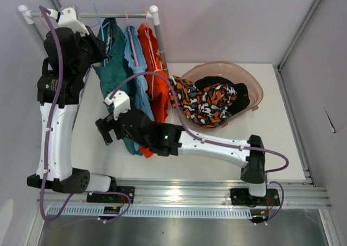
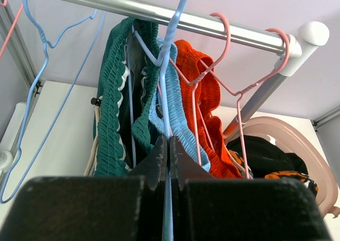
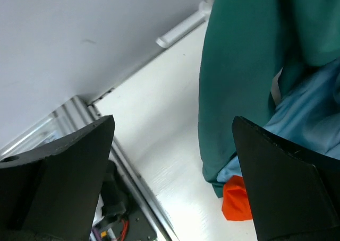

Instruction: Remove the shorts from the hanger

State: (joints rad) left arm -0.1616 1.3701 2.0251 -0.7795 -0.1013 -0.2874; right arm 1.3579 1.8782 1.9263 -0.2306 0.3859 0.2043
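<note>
Teal shorts (image 1: 111, 72), light blue shorts (image 1: 138, 75) and orange shorts (image 1: 154, 67) hang on wire hangers from the rail (image 1: 108, 14). My left gripper (image 2: 169, 145) is up at the rail, shut on the blue hanger (image 2: 171, 50) that carries the teal shorts, between the teal shorts (image 2: 114, 108) and the orange shorts (image 2: 210, 92). My right gripper (image 1: 105, 131) is open and empty, low beside the hems of the teal shorts (image 3: 239, 66), light blue shorts (image 3: 303, 108) and orange shorts (image 3: 236, 201). The patterned shorts (image 1: 203, 102) and black shorts (image 1: 238, 94) lie in the basin.
A pink basin (image 1: 217, 67) stands at the back right of the white table. An empty blue hanger (image 2: 32, 92) hangs left on the rail, with pink hangers (image 2: 239, 92) to the right. The rail's upright post (image 1: 160, 40) stands beside the orange shorts. Walls close in on both sides.
</note>
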